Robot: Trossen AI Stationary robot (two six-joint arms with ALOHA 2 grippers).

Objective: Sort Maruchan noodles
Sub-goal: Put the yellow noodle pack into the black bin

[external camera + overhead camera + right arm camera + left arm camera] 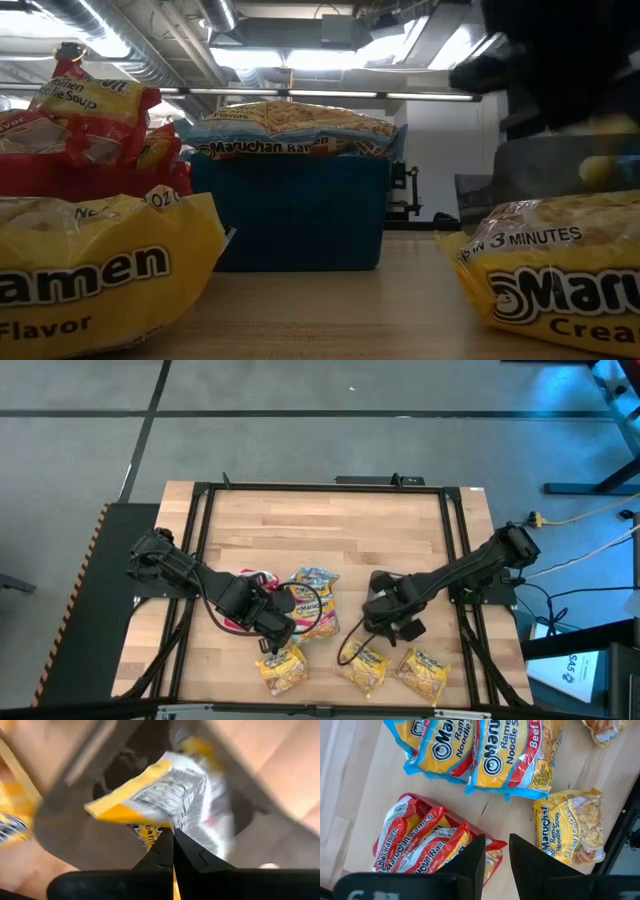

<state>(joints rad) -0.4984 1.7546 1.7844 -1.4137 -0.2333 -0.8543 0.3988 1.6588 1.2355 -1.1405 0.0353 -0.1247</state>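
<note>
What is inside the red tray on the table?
The red tray holds red Maruchan packets standing side by side; at least three show. The left gripper hovers above its edge, so anything underneath cannot be seen.

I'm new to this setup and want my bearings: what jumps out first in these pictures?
The right gripper stands out first: shut on the edge of a yellow packet, over the near right part of the table. Beside it, red packets stand packed in a red tray under the left gripper, with blue-edged packets piled on a blue tray next to them.
</note>
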